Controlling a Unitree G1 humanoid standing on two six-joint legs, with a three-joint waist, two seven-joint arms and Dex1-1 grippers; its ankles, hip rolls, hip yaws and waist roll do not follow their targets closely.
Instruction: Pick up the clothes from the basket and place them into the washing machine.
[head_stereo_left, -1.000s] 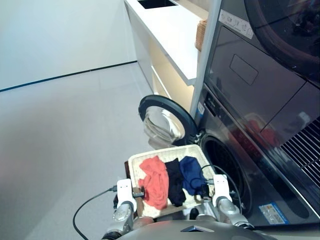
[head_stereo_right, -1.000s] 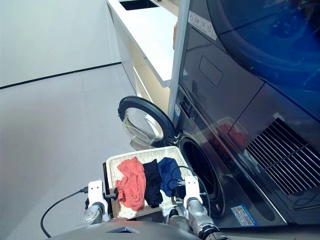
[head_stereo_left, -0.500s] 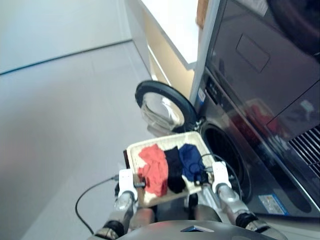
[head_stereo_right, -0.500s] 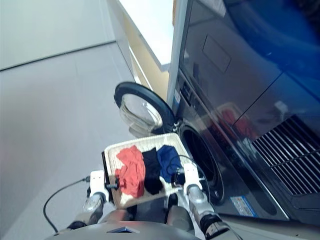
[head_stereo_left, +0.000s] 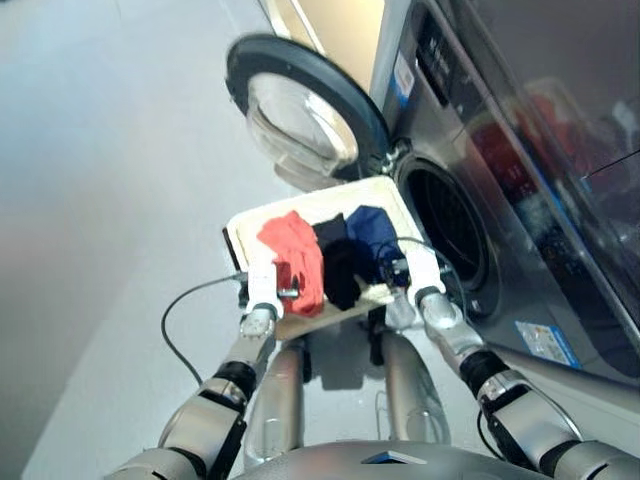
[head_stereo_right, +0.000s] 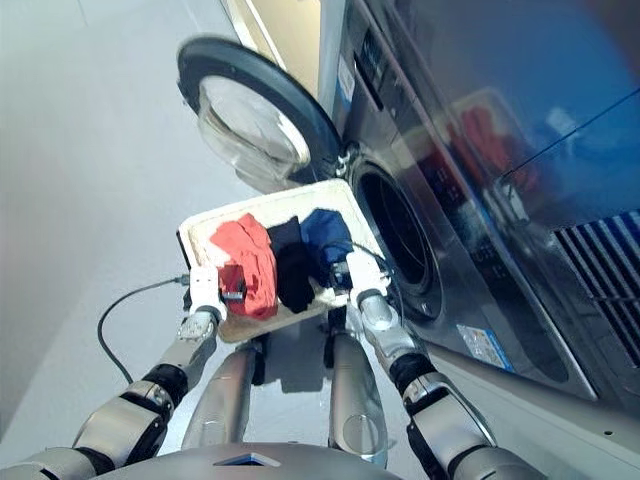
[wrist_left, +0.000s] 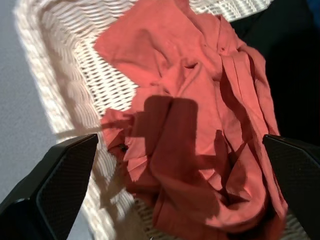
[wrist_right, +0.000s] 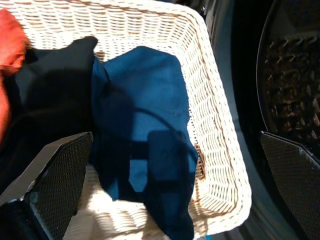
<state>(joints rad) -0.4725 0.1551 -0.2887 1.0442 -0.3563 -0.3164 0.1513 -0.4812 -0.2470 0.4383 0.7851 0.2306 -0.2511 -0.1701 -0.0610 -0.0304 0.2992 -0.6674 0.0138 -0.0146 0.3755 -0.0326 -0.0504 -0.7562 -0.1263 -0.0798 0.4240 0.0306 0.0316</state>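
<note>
left gripper (wrist_left: 175, 200) jaws gape wide over the red garment (wrist_left: 200, 125), holding nothing. right gripper (wrist_right: 170, 200) jaws gape wide, empty, above the blue garment (wrist_right: 145, 135) in the basket (wrist_right: 215, 130).

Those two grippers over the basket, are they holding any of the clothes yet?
No. The left gripper is open above the coral-red garment, and the right gripper is open above the navy one. Nothing is gripped.

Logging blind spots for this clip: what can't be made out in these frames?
- Washing machine drum: head views show only a dark hole; the right wrist view cuts it off at the edge, so whether anything lies inside is unclear.
- Black garment: shape lost in shadow; partly under the coral-red garment and navy garment.
- Blue sticker: too small to read.
- Basket floor: hidden by clothes.
</note>
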